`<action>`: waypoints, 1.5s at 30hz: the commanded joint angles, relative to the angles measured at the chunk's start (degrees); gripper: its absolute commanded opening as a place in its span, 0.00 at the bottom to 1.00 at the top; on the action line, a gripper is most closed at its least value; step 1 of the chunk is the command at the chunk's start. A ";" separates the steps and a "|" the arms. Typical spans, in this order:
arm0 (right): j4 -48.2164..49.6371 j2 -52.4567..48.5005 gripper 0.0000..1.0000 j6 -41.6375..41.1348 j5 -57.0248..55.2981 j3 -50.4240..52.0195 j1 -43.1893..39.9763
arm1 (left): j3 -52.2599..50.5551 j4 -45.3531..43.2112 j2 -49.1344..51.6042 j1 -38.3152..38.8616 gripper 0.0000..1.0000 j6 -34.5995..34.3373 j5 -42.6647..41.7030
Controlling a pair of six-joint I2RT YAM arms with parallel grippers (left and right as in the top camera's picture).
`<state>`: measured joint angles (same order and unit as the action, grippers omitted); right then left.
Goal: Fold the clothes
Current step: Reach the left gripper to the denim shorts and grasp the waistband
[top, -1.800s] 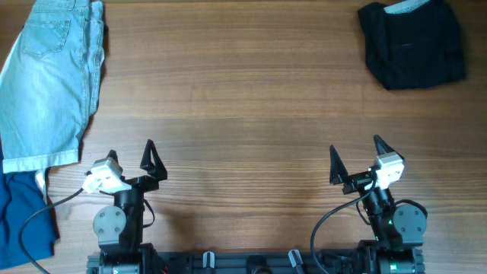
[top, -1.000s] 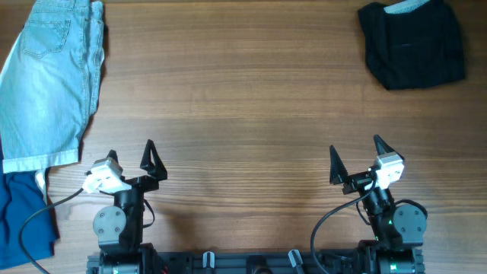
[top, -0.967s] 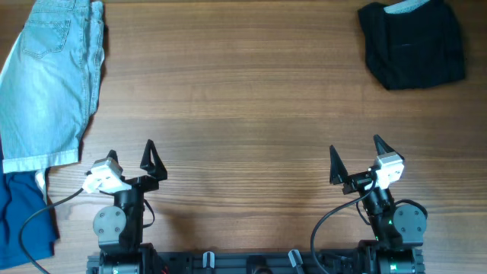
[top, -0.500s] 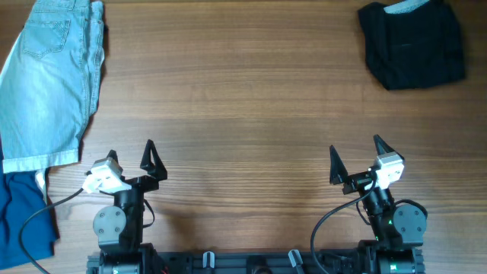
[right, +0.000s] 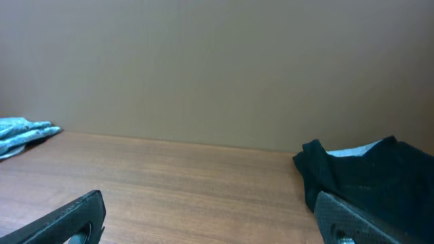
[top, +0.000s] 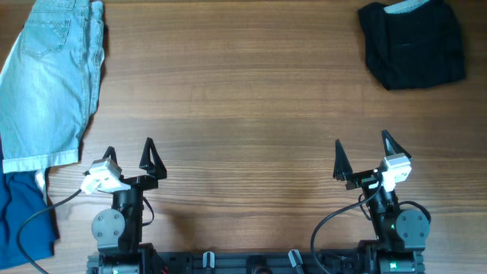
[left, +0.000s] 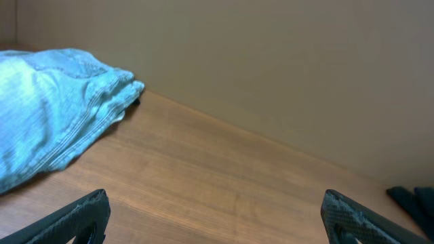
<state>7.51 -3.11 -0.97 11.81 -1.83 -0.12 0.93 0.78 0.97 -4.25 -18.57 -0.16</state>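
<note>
The brown wooden surface point(top: 243, 114) lies bare across its whole middle, from the near edge where the arms stand to the far edge. The clothes sit only at the corners. The pale blue denim shorts point(top: 46, 84) lie spread flat at the far left, running off the top and left edges of the overhead view. Their white hem ends just beside the dark blue cloth point(top: 17, 217), which is cut off by the left edge, so its shape cannot be made out. The black folded garment point(top: 411, 46) rests at the far right corner, with a light patch showing at its top edge.

The left claw point(top: 129, 151) and the right claw point(top: 362, 146) both stand near the front edge, fingers spread wide with nothing between them, well apart from each other and from every garment.

In the wrist views only the dark fingertips show at the bottom corners. A plain beige wall point(right: 217, 68) closes off the surface behind, and the black garment is partly cut by the frame edge.
</note>
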 commanded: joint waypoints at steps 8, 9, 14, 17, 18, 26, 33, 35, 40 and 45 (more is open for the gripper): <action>9.70 -34.21 1.00 4.55 6.54 -20.76 0.26 | 27.06 7.34 30.58 -0.44 1.00 4.68 -2.01; 9.57 -37.20 1.00 4.87 7.41 -23.30 0.26 | 29.66 8.79 33.24 -0.44 1.00 4.68 -2.19; 7.56 -58.45 1.00 5.29 19.96 -42.47 0.26 | 53.75 25.64 53.96 -0.44 1.00 4.94 -2.56; -0.68 -68.65 1.00 5.27 23.98 -53.24 0.26 | 67.65 37.07 65.18 -0.44 1.00 5.62 -2.86; -4.57 -71.47 1.00 5.27 24.33 -56.54 0.26 | 72.24 41.07 68.89 -0.44 1.00 6.93 -3.69; -26.27 -88.04 1.00 3.54 24.20 -71.01 0.26 | 98.07 56.96 92.30 -0.44 1.00 9.44 -10.51; -26.75 -92.30 1.00 1.03 24.06 -70.82 0.28 | 98.09 44.50 99.76 -5.16 1.00 9.16 -3.82; -26.84 -92.56 1.00 1.01 24.04 -70.82 0.28 | 98.09 41.75 103.06 -9.03 0.99 9.18 -2.73; -26.82 -92.59 0.99 0.94 22.05 -70.82 0.28 | 98.09 36.79 110.77 -13.92 0.98 10.95 -2.73; -27.78 -92.59 0.96 0.85 21.05 -70.82 0.28 | 98.09 31.06 117.44 -13.92 0.98 12.66 2.51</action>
<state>-19.81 -95.20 0.45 34.02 -71.68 -0.14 98.15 34.52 115.07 -18.72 -8.25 -1.67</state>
